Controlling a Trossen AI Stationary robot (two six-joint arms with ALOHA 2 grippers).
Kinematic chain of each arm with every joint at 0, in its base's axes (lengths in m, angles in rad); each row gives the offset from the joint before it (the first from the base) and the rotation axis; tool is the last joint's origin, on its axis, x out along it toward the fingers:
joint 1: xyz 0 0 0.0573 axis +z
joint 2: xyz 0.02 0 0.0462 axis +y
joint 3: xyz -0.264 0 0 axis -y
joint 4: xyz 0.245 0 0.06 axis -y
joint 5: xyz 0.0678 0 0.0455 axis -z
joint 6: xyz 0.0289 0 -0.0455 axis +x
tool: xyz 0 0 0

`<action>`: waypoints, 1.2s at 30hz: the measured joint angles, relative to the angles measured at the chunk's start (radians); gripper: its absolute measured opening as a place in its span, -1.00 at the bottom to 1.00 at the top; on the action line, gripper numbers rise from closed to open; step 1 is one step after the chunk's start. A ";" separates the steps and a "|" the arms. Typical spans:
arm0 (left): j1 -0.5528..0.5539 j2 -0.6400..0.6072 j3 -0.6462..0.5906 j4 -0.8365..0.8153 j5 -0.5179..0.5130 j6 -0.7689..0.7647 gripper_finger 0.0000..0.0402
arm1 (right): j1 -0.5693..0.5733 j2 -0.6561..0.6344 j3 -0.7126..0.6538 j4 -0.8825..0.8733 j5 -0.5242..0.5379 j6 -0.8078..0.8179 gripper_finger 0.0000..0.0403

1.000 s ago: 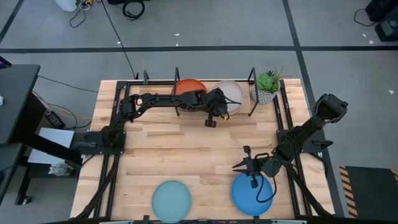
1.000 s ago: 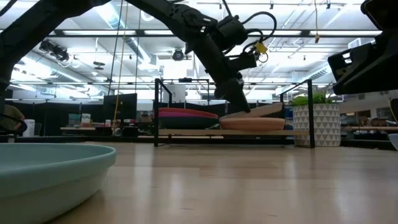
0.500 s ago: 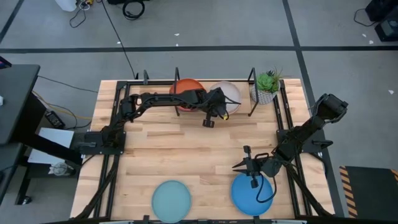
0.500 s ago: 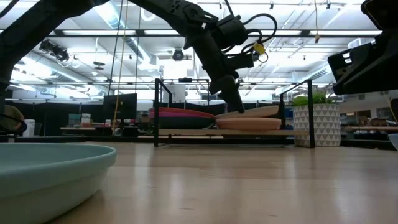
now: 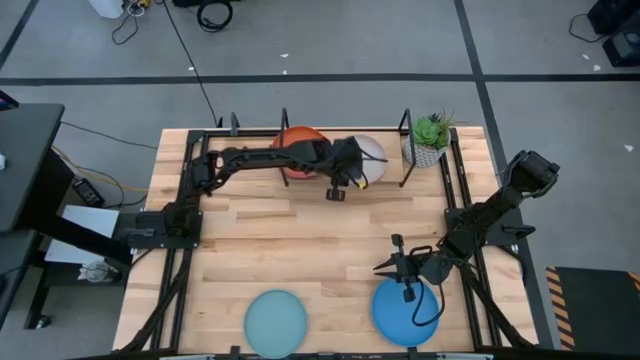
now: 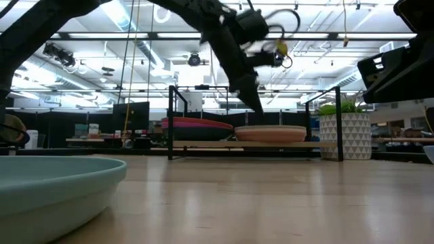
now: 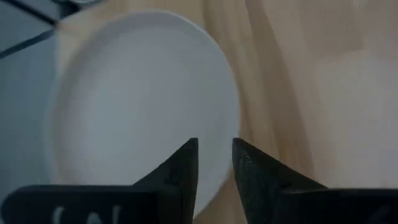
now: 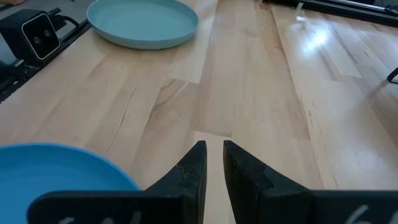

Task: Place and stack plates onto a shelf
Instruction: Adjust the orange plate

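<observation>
- The left claw (image 7: 214,165) has let go: its fingers now stand a narrow gap apart, holding nothing.
- The cream plate (image 5: 372,152), tilted a moment ago, now lies flat just beneath that claw on the shelf (image 6: 196,144), stacked on the peach-tan plate (image 6: 271,134).
- The right claw (image 8: 212,163), narrow and empty, waits just beside the bright blue plate (image 5: 403,312); that and the pale teal plate (image 5: 276,320) remain on the bench (image 5: 290,240).

One camera looks straight down on the whole table (image 5: 300,240), one sits level at its surface facing the shelf (image 6: 254,144) — both wrist cameras peer close past their fingers.
</observation>
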State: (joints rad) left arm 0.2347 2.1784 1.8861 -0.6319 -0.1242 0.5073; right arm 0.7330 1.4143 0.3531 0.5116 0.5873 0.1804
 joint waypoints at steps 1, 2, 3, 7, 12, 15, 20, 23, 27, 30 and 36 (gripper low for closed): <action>0.003 -0.012 0.012 -0.019 -0.011 -0.010 -0.47 | 0.000 0.000 0.000 -0.001 0.000 -0.002 -0.71; 0.007 -0.023 0.026 -0.041 -0.027 -0.027 -0.47 | 0.000 0.000 0.000 -0.003 0.000 -0.004 -0.71; 0.013 -0.030 0.037 -0.074 -0.042 -0.039 -0.48 | 0.000 0.000 0.000 -0.004 0.003 -0.006 -0.71; 0.060 -0.040 0.047 -0.175 -0.090 -0.130 -0.49 | 0.000 0.000 0.000 -0.009 0.025 -0.008 -0.71; 0.141 -0.041 0.025 -0.291 -0.090 -0.261 -0.49 | 0.000 0.000 0.000 -0.015 0.024 -0.007 -0.71; 0.164 -0.041 -0.009 -0.311 -0.041 -0.288 -0.49 | 0.000 0.000 0.000 -0.017 0.025 -0.007 -0.71; 0.138 -0.050 -0.012 -0.331 -0.152 -0.300 -0.49 | 0.000 0.000 0.000 -0.018 0.048 -0.021 -0.71; 0.139 -0.046 -0.013 -0.336 -0.239 -0.335 -0.49 | 0.000 0.000 0.000 -0.018 0.048 -0.024 -0.71; 0.157 -0.033 -0.012 -0.294 -0.187 -0.365 -0.49 | 0.000 0.000 0.000 -0.013 0.048 -0.026 -0.71; 0.157 -0.009 -0.013 -0.258 -0.124 -0.359 -0.49 | 0.000 0.000 0.000 -0.012 0.048 -0.025 -0.71; 0.155 0.037 -0.012 -0.205 -0.116 -0.306 -0.49 | 0.000 0.000 0.000 -0.012 0.047 -0.016 -0.71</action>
State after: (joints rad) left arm 0.3901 2.2149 1.8740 -0.8365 -0.2404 0.2014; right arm 0.7330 1.4143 0.3534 0.4992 0.6340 0.1648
